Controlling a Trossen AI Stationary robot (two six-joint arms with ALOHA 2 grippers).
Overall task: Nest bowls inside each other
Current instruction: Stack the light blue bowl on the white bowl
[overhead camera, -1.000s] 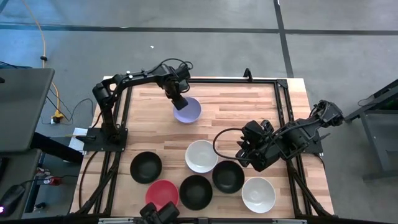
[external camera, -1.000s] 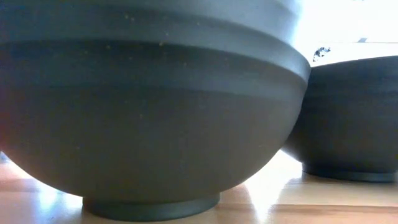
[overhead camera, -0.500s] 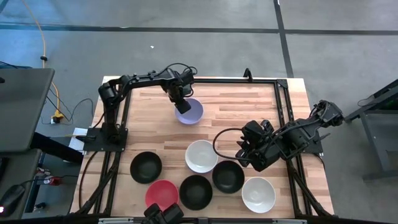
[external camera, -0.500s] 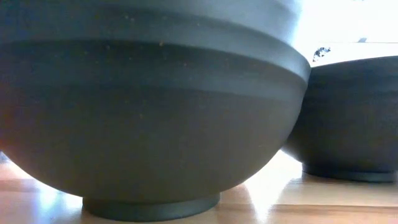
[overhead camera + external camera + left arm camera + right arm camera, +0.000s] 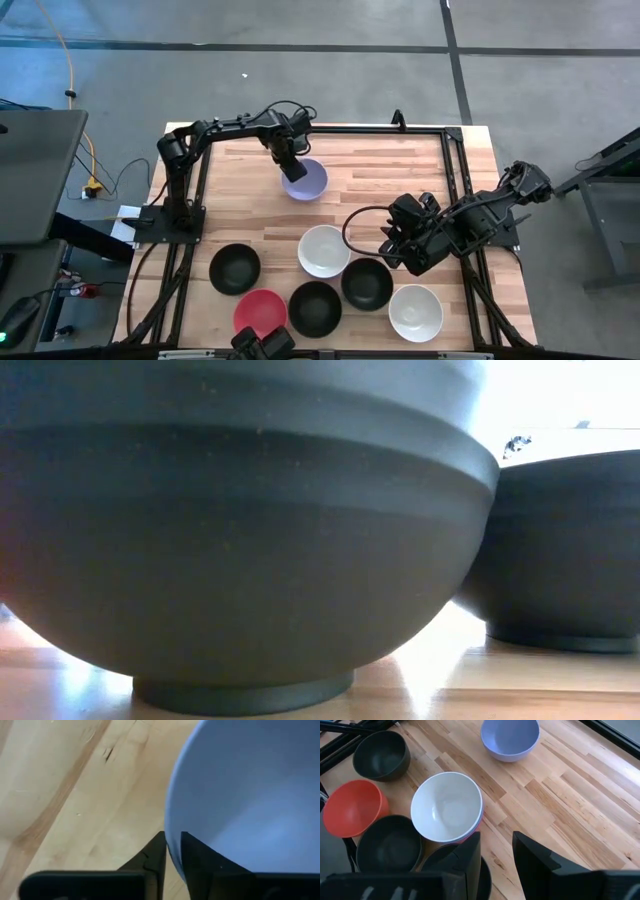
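Note:
A lavender bowl [image 5: 305,181] stands on its foot at the table's far middle. My left gripper [image 5: 288,163] points down at that bowl's far-left rim and is shut on it. A white bowl [image 5: 323,250] sits nested on other bowls, whose blue and pink edges [image 5: 476,827] show under it. Near the front stand three black bowls [image 5: 235,268] [image 5: 315,308] [image 5: 367,284], a red bowl [image 5: 260,312] and a second white bowl [image 5: 415,312]. My right gripper [image 5: 392,252] hangs open above the table, right of the white stack, holding nothing. My left gripper pinches the lavender bowl's rim [image 5: 171,837] between its two fingers, one finger [image 5: 200,857] inside the bowl and one [image 5: 156,856] outside. The fingers come from above, pointing down. The bowl stands upright on the table.
The low view is filled by one black bowl [image 5: 240,540], with a second [image 5: 570,550] beside it. A dark metal frame [image 5: 450,140] runs round the tabletop. Bare wood [image 5: 400,175] lies between the lavender bowl and the front cluster.
My left gripper has come down a little, onto the lavender bowl's rim. The bowl has shifted slightly right and toward the front. My right arm has kept still.

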